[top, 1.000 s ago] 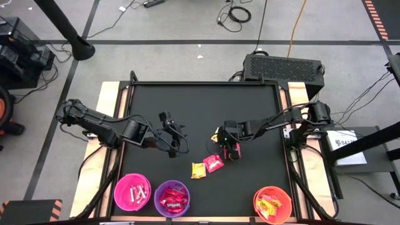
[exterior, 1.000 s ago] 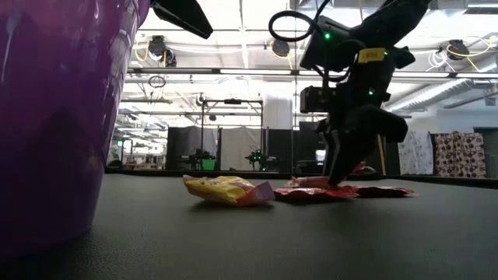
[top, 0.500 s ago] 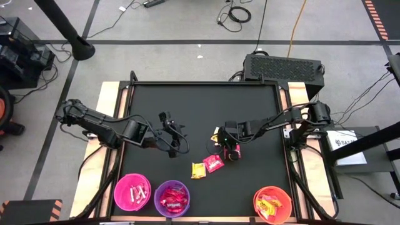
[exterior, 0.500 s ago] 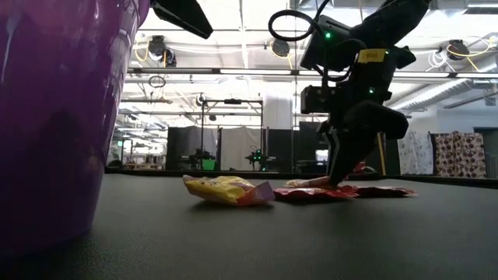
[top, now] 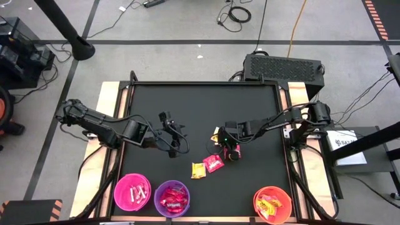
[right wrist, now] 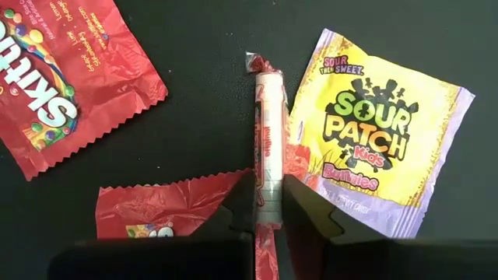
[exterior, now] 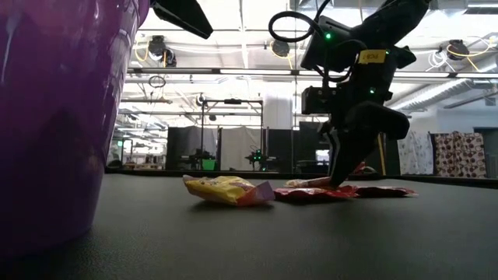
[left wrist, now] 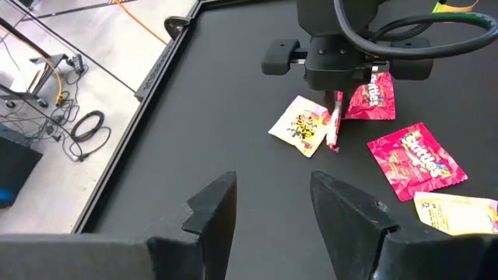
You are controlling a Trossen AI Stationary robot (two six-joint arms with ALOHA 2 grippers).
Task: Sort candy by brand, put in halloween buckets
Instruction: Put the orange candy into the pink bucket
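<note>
**Right gripper pinching the pale candy roll**

The right gripper is clamped on the slim pale candy roll, between a red packet and a yellow packet. Next, judging by contents: lift it cleanly toward the pink bucket. The left gripper waits nearby, fingers apart.

Right gripper fingers pinching a slim candy roll, Sour Patch Kids packet beside, Skittles packet, black tabletop

Right pincer low, nipped shut, left pincer parted
</note>
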